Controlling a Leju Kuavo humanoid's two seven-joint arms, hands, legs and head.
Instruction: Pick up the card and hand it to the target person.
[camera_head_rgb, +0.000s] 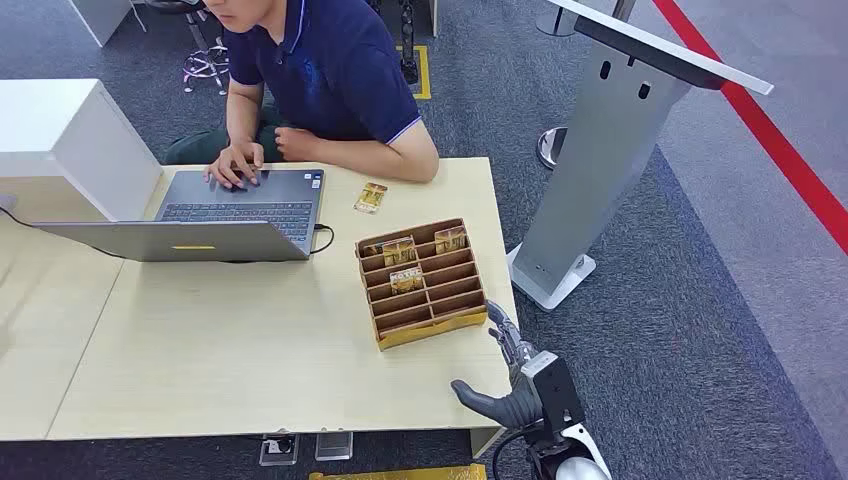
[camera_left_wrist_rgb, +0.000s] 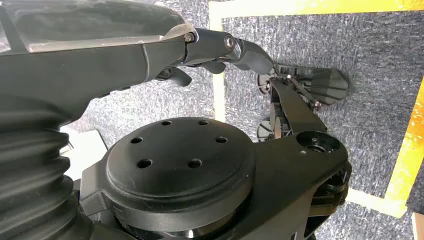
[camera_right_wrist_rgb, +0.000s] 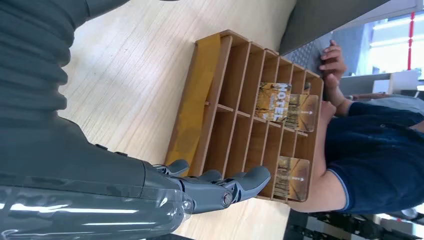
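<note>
A table (camera_head_rgb: 250, 340) filled the lower left of the head view. On it, a slotted card rack (camera_head_rgb: 425, 285) sat near the 3 o'clock edge, with cards (camera_head_rgb: 400, 250) standing in its far slots. One loose card (camera_head_rgb: 370, 197) lay on the table at the rack's 11 o'clock. A laptop (camera_head_rgb: 215, 215) sat at the rack's 9 o'clock. A person (camera_head_rgb: 320, 80) sat behind the table at 12 o'clock, one hand on the laptop's touchpad. The right hand (camera_head_rgb: 510, 375) hovered at the rack's 5 o'clock. A stand (camera_head_rgb: 600, 170) stood off the table at 2 o'clock.
</note>
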